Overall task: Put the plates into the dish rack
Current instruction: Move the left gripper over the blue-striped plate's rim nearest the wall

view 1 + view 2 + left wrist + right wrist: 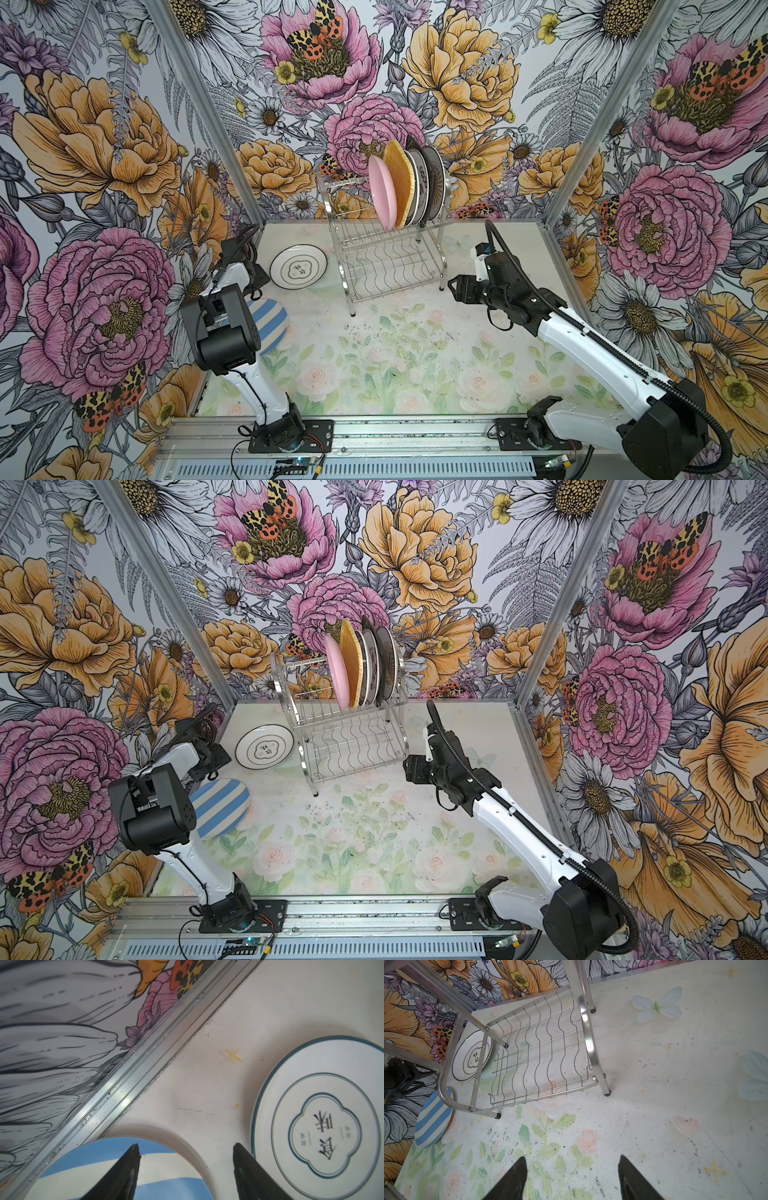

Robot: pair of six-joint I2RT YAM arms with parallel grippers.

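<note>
Across lower middle of both top views: pale flowery table, bare room in middle. Upper middle: shiny steel wire dish rack; top shelf holds row of plates on edge, pink round plate at left end, free slots beside it; bottom shelf bare. Just left of rack, flat: white round printed plate; below it, near wall rail, blue-white striped round plate. Likely hard, slippy, breakable; grab rim. Left gripper wide open, empty, over striped plate's edge. Right gripper open, empty, right of rack.
</note>
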